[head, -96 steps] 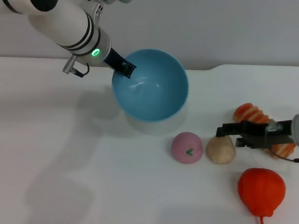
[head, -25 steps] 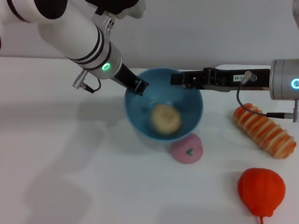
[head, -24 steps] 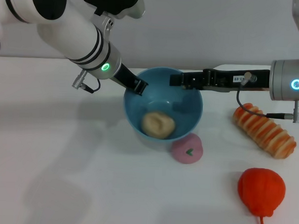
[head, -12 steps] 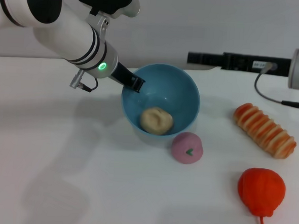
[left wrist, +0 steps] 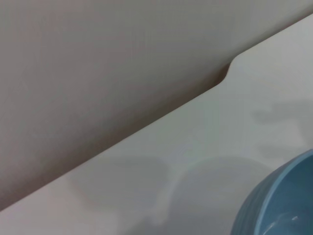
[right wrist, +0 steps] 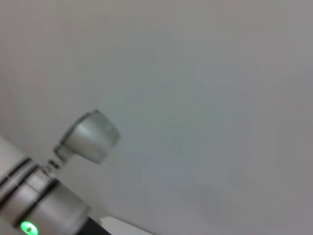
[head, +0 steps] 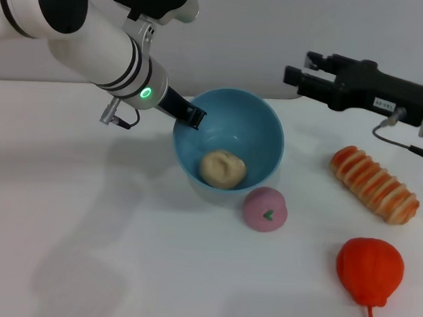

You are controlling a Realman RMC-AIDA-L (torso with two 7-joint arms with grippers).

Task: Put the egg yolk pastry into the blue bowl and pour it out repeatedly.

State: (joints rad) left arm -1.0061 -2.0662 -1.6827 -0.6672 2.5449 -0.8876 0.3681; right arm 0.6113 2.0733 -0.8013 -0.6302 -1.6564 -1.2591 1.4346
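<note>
Now that the right hand (head: 297, 69) has let go and pulled back above the desk (head: 85, 230), seemingly open and empty, the pastry (head: 222, 168) lies inside the blue bowl (head: 260, 125), whose rim the left hand (head: 192, 117) grips; pouring comes next.

The scene is viewed from above and in front by the head camera, angled down over the white surface (head: 84, 251), with both arms, the blue bowl (head: 266, 144) and the back wall taken in at middle range. The left wrist view is set close and low, aimed past the blue bowl's rim (left wrist: 279, 205) across the surface toward the wall; bowl, surface edge and wall are shared with the head view. The right wrist view is pointed up at the wall, with only part of an arm (right wrist: 44, 205) caught.
</note>
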